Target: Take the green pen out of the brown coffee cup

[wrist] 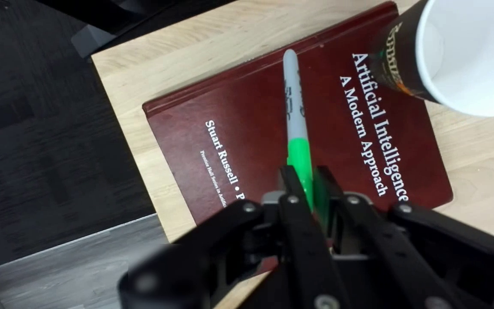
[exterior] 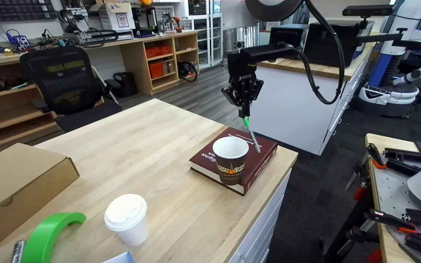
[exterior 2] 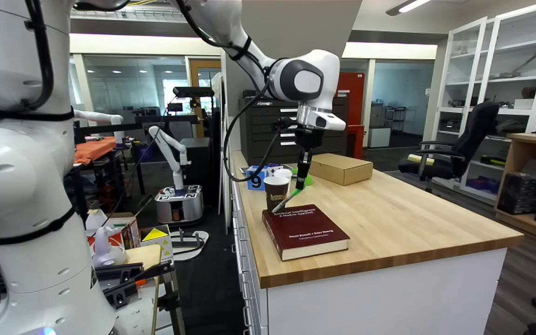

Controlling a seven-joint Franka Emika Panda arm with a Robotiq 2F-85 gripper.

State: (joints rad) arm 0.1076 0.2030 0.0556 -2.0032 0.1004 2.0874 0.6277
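The green pen has a grey body and a green cap (wrist: 295, 103). It hangs tilted from my gripper (wrist: 305, 172), which is shut on its capped end. The grey end points down over the book. The pen also shows in both exterior views (exterior: 252, 136) (exterior 2: 287, 200), below the fingertips (exterior: 244, 114) (exterior 2: 300, 184). I cannot tell whether its lower end touches the book. The brown coffee cup (exterior: 230, 168) stands upright at the book's end, beside the pen; its white inside shows bare. It is also at the upper right of the wrist view (wrist: 401, 64).
A dark red book (exterior 2: 307, 230) lies near the table's corner, under the pen. A white lidded cup (exterior: 127, 219), a green curved object (exterior: 46, 233) and a cardboard box (exterior: 13, 175) stand farther along the table. A blue box (exterior 2: 256, 179) is behind the cups.
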